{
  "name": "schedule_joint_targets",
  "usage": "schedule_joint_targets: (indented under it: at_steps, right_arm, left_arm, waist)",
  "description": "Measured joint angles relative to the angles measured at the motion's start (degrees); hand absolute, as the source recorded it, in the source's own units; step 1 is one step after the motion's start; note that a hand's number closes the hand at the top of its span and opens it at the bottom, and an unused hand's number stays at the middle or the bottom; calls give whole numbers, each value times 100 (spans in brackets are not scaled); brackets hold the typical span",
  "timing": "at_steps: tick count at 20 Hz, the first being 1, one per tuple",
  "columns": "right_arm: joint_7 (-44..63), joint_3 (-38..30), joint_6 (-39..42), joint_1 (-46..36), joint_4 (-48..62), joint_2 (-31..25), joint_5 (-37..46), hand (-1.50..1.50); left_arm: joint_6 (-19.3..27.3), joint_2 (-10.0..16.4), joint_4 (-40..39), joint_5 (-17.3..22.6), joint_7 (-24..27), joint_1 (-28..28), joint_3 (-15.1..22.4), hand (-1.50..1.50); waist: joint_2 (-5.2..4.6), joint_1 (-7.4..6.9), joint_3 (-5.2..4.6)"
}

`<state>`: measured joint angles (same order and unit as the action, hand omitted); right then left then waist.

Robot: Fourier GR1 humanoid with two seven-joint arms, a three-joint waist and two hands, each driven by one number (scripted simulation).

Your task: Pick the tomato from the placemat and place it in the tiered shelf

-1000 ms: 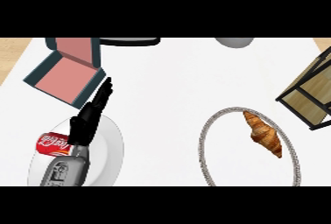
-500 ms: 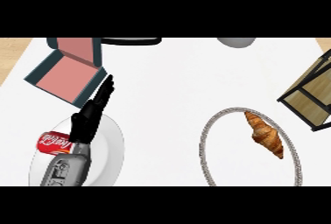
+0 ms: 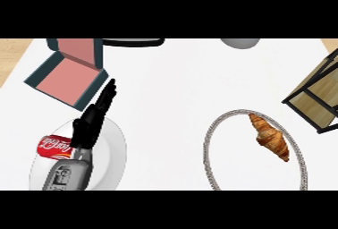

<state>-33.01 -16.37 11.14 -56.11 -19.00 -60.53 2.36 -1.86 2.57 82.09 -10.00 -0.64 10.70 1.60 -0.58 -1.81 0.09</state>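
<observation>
We see a croissant [image 3: 269, 136] where the task's item should be: golden brown, ridged, darker at the tips, lying lengthwise and slanted. It sits on the right half of the round placemat [image 3: 206, 150], which is white with a grey braided rim. The mat is at the lower right of the counter and nothing is touching the croissant.

The tiered shelf [image 3: 318, 100] is at the right edge, just above the mat. It has a dark frame and light wooden boards, is partly cut off, and stands apart from the croissant.

The left hand [image 3: 92, 117] is at the lower left, well away from the mat. It is black, with straight fingers pointing up and to the right, released and holding nothing. Its grey forearm [image 3: 66, 176] crosses a white plate [image 3: 112, 152]. We see no right hand in this view.

For writing, a red can [image 3: 56, 146] lies on its side on the plate, just left of the wrist. It carries white cursive lettering that we cannot read in full, and we find no other text.

The counter [image 3: 185, 80] is plain white and matte. An open box [image 3: 69, 78] with a teal shell and pink lining sits at the upper left, close to the fingertips. At the top edge are a dark object [image 3: 132, 42] and a grey rounded object [image 3: 239, 42], both cut off. Light wood floor [image 3: 10, 53] shows past the counter's left corner.
</observation>
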Motion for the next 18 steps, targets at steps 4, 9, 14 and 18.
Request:
schedule_joint_targets:
  at_steps: [4,9,14,18]
  right_arm:
    - [40,-77,496,-168,233,-90,-51,-150]
    - [312,-228,1057,-471,360,-285,-185,-150]
    - [1044,-700,1272,-945,710,-552,-630,-150]
    - [1607,-1045,1349,-1104,1004,-1032,-923,-150]
  left_arm:
    - [-66,65,54,48,-81,45,-48,0]
    - [-13,4,125,1,-88,-19,10,0]
    - [18,-28,212,-26,-222,59,41,0]
    - [-29,14,238,13,-235,52,9,0]
  waist:
    - [-5,-8,0]
    - [1,3,-1]
    - [-4,-12,0]
    - [-24,-32,4]
